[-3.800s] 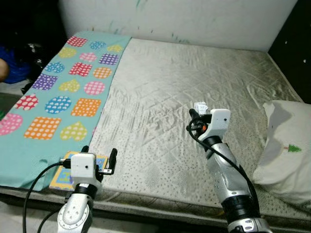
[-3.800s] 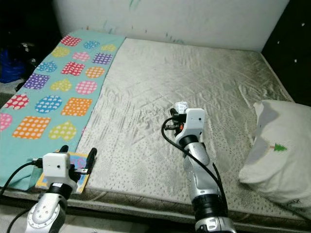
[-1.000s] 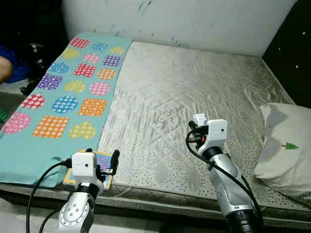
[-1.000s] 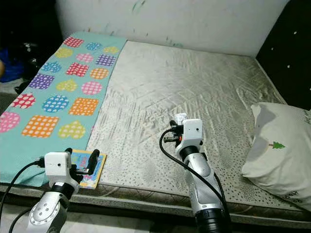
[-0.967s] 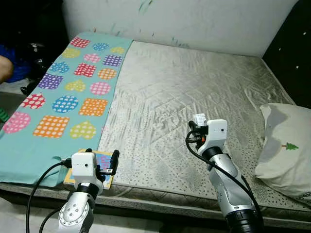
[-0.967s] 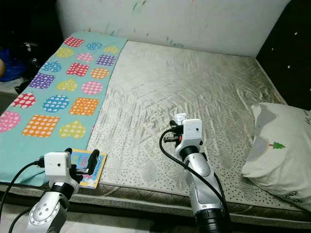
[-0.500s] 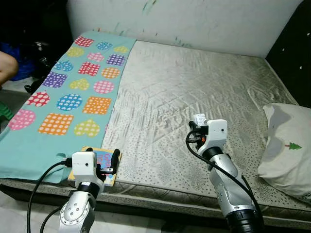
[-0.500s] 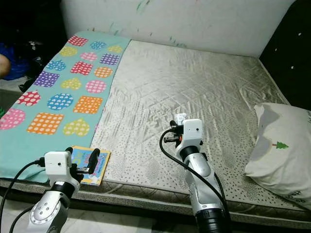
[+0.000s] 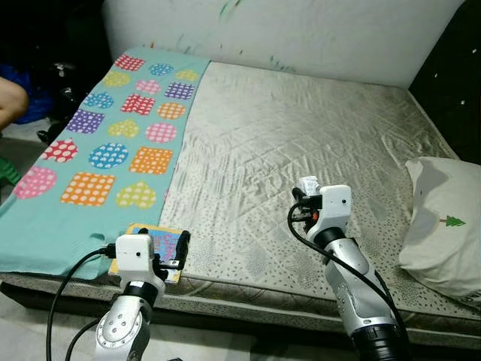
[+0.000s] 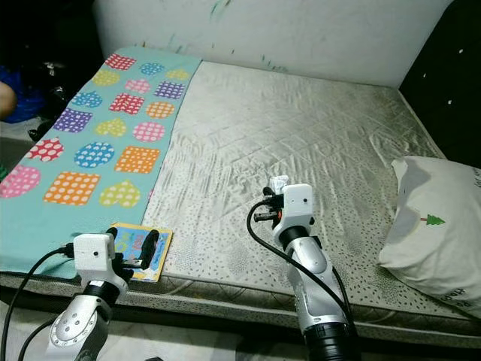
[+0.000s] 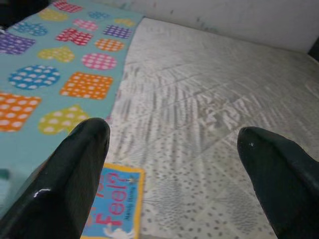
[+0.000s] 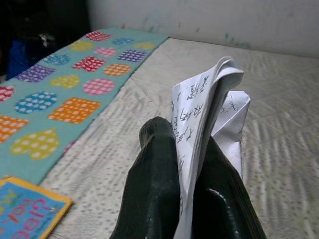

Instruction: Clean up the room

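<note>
While right gripper (image 12: 185, 149) pinches folded paper (image 12: 204, 114) above bare mattress (image 9: 301, 135) | left gripper (image 11: 174, 144) jaws wide over picture book (image 10: 139, 250) at mattress front edge beside patterned blanket (image 9: 113, 143) | pillow (image 9: 443, 226) far right

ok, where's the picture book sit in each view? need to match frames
Left eye: picture book at the mattress's near edge, partly behind the left tool.
Right eye: same spot, below the teal blanket.
Left wrist: lower part, beside one finger.
Right wrist: a corner of it, beside the held paper.
Shared landmark: the blanket's polka-dot patches.
</note>
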Tool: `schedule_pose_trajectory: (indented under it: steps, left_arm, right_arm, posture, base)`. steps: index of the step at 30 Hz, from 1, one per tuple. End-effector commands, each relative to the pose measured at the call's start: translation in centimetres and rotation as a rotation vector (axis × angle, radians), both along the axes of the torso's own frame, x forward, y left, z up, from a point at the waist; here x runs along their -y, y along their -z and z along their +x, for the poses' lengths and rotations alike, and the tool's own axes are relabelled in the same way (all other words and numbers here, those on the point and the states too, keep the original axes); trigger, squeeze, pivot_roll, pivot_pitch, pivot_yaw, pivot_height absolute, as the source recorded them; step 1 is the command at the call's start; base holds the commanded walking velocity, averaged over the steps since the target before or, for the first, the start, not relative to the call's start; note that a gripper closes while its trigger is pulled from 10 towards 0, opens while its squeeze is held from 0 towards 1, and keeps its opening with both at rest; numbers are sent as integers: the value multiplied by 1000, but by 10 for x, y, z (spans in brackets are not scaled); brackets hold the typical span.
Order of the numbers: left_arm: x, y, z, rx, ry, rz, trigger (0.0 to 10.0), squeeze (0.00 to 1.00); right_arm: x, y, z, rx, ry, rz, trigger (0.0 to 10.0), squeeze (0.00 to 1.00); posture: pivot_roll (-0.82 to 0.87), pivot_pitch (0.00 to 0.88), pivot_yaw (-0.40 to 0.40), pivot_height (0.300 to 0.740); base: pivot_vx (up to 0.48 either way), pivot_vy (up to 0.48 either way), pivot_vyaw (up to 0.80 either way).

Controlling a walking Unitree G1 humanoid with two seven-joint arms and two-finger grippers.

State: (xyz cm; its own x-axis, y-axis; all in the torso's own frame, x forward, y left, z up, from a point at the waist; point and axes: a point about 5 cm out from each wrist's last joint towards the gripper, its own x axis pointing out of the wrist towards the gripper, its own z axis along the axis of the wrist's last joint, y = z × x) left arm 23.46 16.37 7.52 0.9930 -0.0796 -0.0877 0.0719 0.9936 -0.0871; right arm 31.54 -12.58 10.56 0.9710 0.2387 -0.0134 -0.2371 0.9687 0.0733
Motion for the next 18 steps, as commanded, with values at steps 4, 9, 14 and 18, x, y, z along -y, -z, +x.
schedule_pose_trajectory:
  steps: [4, 9, 14, 18]
  left_arm:
    - [4, 1, 0, -6, 10, -6, 10000, 0]
    - [5, 1, 0, -7, 10, -6, 10000, 0]
    - [5, 0, 0, -5, 7, -11, 10000, 0]
    - [4, -1, 0, 5, 0, -30, 10000, 0]
  right_arm:
    - [7, 0, 1, -1, 12, -13, 10000, 0]
    - [8, 0, 2, 0, 12, -18, 10000, 0]
    - [8, 0, 2, 0, 11, -21, 10000, 0]
    - [7, 0, 2, -1, 9, -21, 10000, 0]
  posture:
    - [-56, 85, -74, 740]
    - [-56, 84, -76, 740]
    - [-57, 86, -79, 740]
    - [-57, 86, -79, 740]
  base:
    - [0, 449, 0]
    - [0, 441, 0]
    - [0, 329, 0]
    - [0, 0, 0]
